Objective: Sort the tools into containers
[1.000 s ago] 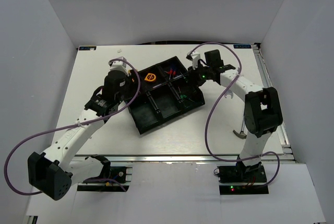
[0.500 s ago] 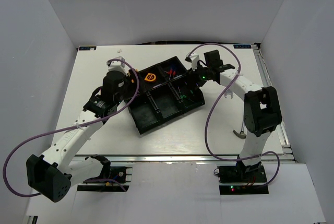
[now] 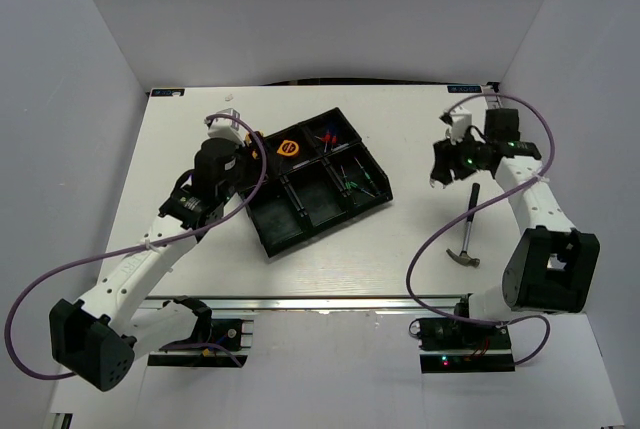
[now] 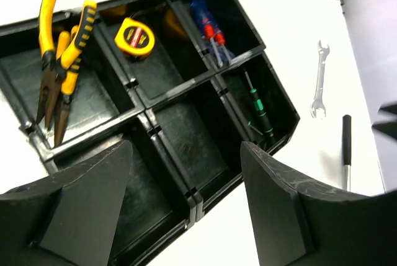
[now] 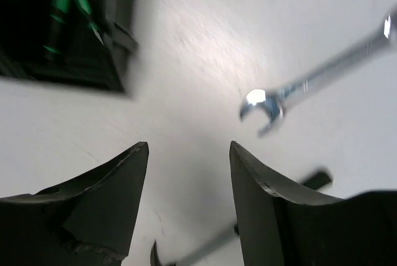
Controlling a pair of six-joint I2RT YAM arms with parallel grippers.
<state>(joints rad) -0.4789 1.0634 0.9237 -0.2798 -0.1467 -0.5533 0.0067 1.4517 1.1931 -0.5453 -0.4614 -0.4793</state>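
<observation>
The black tray (image 3: 272,231) lies at an angle mid-table. In the left wrist view its compartments hold two yellow-handled pliers (image 4: 59,61), a tape measure (image 4: 138,35), a red-blue screwdriver (image 4: 208,24) and a green-black tool (image 4: 257,108). My left gripper (image 4: 186,154) hovers open over the tray's near-left edge, holding nothing. A silver wrench (image 5: 298,89) and a hammer (image 3: 470,229) lie on the table right of the tray. My right gripper (image 5: 189,148) hangs open above the table just beside the wrench, nothing between its fingers.
White walls enclose the table at the back and on both sides. Purple cables loop from both arms. The hammer's head (image 3: 462,258) points toward the front edge near the right arm's base (image 3: 545,269).
My right gripper has opened and swung from above the tray's right end out to the right, over the wrench. The left gripper has opened a little wider and barely moved.
</observation>
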